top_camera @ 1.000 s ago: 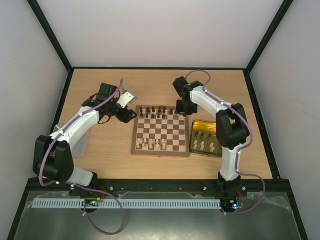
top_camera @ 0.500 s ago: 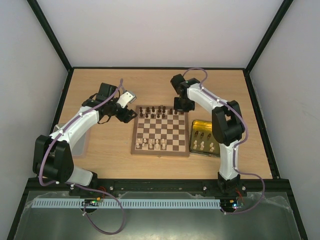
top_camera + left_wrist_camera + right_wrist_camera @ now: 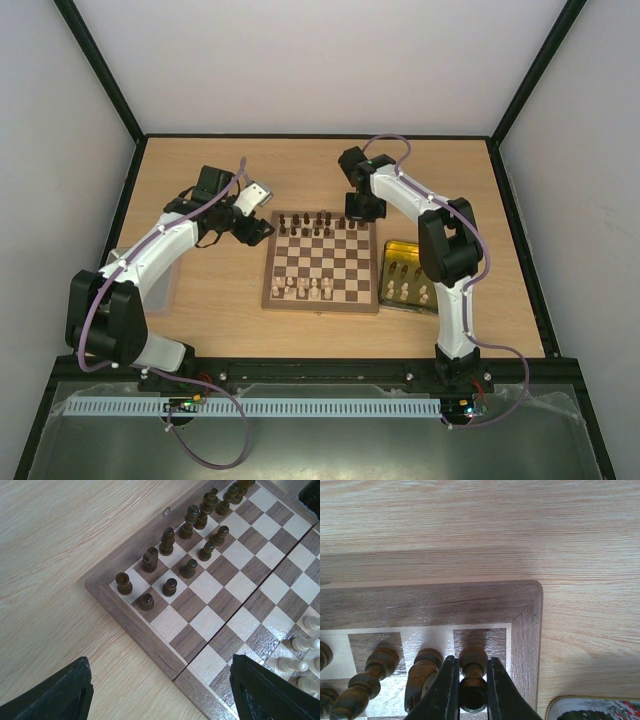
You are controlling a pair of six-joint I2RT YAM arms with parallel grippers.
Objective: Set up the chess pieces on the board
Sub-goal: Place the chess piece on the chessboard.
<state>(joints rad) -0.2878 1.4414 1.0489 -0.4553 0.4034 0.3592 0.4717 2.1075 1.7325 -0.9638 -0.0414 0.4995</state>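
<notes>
As right end effector point(image 3: 472, 682) pinches one dark piece point(image 3: 473, 661), left end effector point(image 3: 160, 665) spread (wide).

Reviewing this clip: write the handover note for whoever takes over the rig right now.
Right gripper: shut on a dark piece at the board's far right corner square. The piece is being set down.
Left gripper: open, empty, above the board's left edge.
Board: dark pieces fill part of the two far rows, and a few cream pieces stand in the near rows.
Gold tray: right of the board, with several pieces in it.
Left to do: release the held piece, bring over the tray's pieces, complete both sides.
</notes>
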